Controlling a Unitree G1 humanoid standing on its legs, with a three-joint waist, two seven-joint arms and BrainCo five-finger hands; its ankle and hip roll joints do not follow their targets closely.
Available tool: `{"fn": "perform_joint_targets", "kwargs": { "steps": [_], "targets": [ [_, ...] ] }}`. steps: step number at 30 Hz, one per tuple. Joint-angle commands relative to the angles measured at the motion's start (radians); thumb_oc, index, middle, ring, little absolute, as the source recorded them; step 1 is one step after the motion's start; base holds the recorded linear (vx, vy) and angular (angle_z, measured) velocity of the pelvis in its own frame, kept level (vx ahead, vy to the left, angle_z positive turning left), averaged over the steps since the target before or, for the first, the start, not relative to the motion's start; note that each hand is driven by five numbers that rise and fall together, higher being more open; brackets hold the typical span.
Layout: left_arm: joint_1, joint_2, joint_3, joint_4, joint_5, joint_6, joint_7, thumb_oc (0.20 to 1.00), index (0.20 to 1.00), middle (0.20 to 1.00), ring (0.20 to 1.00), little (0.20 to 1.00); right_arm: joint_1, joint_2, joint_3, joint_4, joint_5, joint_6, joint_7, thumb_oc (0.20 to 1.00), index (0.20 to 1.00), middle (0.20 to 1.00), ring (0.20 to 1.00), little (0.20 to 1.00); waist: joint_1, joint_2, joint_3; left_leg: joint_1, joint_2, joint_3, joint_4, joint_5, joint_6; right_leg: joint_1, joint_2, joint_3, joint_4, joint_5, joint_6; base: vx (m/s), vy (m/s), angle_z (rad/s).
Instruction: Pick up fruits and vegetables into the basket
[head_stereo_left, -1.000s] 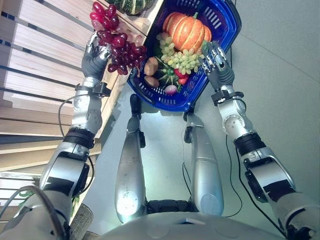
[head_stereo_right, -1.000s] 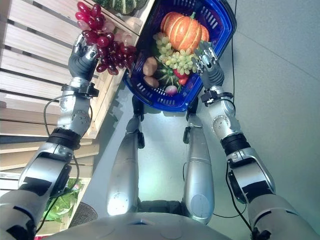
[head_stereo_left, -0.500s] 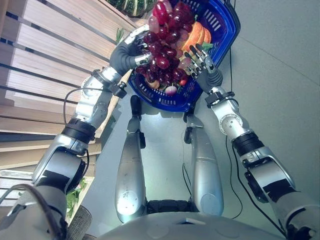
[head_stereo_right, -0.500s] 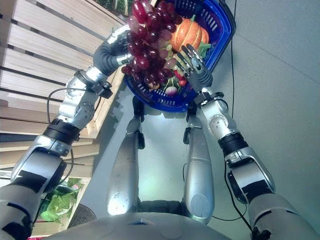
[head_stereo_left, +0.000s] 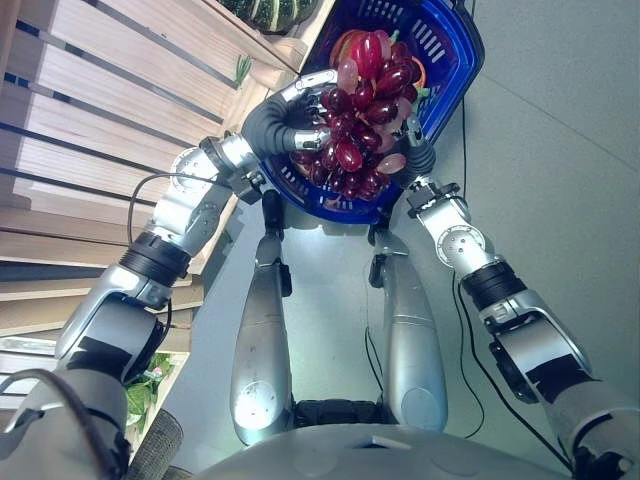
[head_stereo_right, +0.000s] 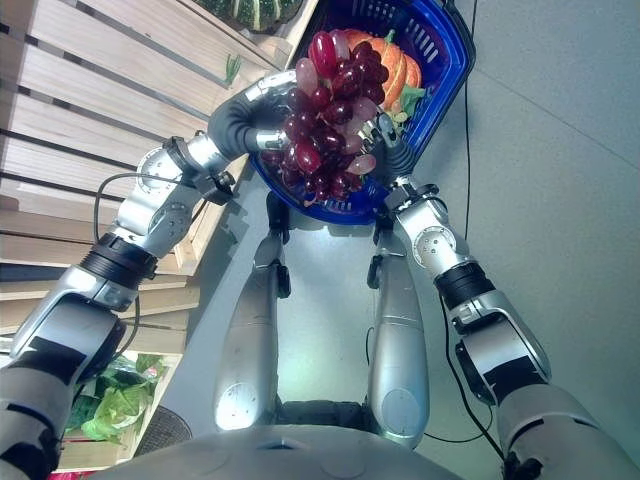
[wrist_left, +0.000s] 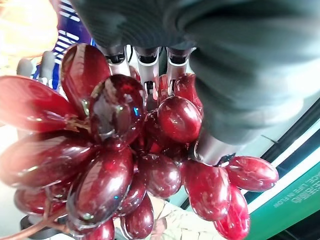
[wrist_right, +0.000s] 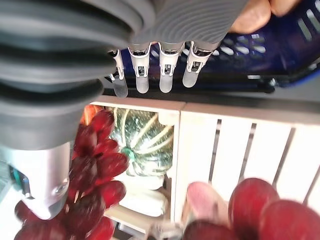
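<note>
A large bunch of red grapes (head_stereo_left: 360, 110) hangs over the blue basket (head_stereo_left: 452, 48), with my left hand (head_stereo_left: 275, 120) shut on its side. The left wrist view has the grapes (wrist_left: 115, 150) right under the curled fingers (wrist_left: 145, 65). An orange pumpkin (head_stereo_right: 397, 66) lies in the basket, mostly hidden behind the bunch. My right hand (head_stereo_left: 418, 158) is at the basket's near right rim, partly behind the grapes. In the right wrist view its fingers (wrist_right: 170, 65) reach straight against the basket's blue wall (wrist_right: 280, 55).
Wooden slatted crates (head_stereo_left: 100, 120) run along the left. A green striped squash (head_stereo_left: 270, 12) sits in the crate beside the basket, also seen as the squash (wrist_right: 142, 142) in the right wrist view. Leafy greens (head_stereo_right: 110, 405) lie in a lower crate. Grey floor (head_stereo_left: 560, 150) spreads to the right.
My left hand has swung the red grapes from beside the wooden crate rightward to over the basket. The right hand has stayed at the basket's rim, now partly covered by the bunch.
</note>
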Motion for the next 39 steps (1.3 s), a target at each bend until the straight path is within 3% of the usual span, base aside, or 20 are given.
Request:
{"fn": "perform_joint_targets", "kwargs": {
  "steps": [1,19,26,27,28,29,39],
  "targets": [
    [-0.050,0.001,-0.011,-0.127,0.028,-0.025,-0.040,0.200,0.200,0.200,0.200,0.200,-0.009,-0.028,0.010,-0.116,0.057,0.007,0.086,1.000,1.000,1.000,1.000,1.000,-0.004,0.016,-0.019,-0.005,-0.096,0.041,0.037,-0.064,0.083,0.101,0.039,-0.075,-0.084,0.006,-0.007,0.00,0.000,0.00],
    [-0.074,0.080,-0.104,-0.136,0.154,0.076,0.025,0.200,0.200,0.200,0.200,0.200,-0.001,-0.042,0.040,-0.261,0.295,0.059,0.290,1.000,1.000,1.000,1.000,1.000,-0.004,0.013,-0.019,-0.013,-0.101,0.034,0.036,-0.059,0.086,0.097,0.034,-0.084,-0.100,0.023,0.005,0.00,-0.004,0.01],
    [-0.081,0.089,-0.101,-0.115,0.178,0.092,0.037,0.200,0.200,0.200,0.200,0.200,-0.007,-0.042,0.023,-0.273,0.332,0.059,0.315,1.000,1.000,1.000,1.000,1.000,-0.002,0.012,-0.019,-0.016,-0.102,0.033,0.039,-0.061,0.086,0.095,0.032,-0.087,-0.101,0.026,0.008,0.00,-0.007,0.01],
    [-0.082,0.089,-0.101,-0.109,0.185,0.093,0.036,0.200,0.200,0.200,0.200,0.200,-0.008,-0.042,0.022,-0.274,0.336,0.054,0.321,0.862,0.862,0.862,0.862,0.862,-0.002,0.011,-0.019,-0.016,-0.103,0.033,0.038,-0.061,0.087,0.095,0.033,-0.088,-0.101,0.026,0.009,0.00,-0.025,0.04],
    [-0.081,0.091,-0.099,-0.109,0.189,0.094,0.037,0.200,0.200,0.200,0.200,0.200,-0.006,-0.040,0.020,-0.277,0.339,0.050,0.325,0.482,0.482,0.482,0.482,0.482,-0.002,0.010,-0.019,-0.016,-0.103,0.032,0.039,-0.061,0.087,0.095,0.033,-0.088,-0.102,0.026,0.009,0.00,-0.022,0.04],
    [-0.080,0.091,-0.097,-0.108,0.192,0.098,0.036,0.200,0.200,0.200,0.200,0.200,-0.005,-0.038,0.017,-0.280,0.343,0.048,0.333,0.200,0.200,0.200,0.200,0.200,-0.001,0.009,-0.019,-0.016,-0.103,0.032,0.039,-0.061,0.087,0.096,0.033,-0.089,-0.102,0.027,0.009,0.00,-0.019,0.03],
    [-0.070,0.077,-0.077,-0.100,0.211,0.102,0.044,0.200,0.200,0.200,0.200,0.200,0.000,-0.019,0.001,-0.286,0.360,0.035,0.345,0.200,0.200,0.200,0.200,0.200,-0.001,0.010,-0.019,-0.017,-0.104,0.032,0.042,-0.061,0.087,0.096,0.032,-0.092,-0.102,0.027,0.010,0.00,0.000,0.00]
  ]
}}
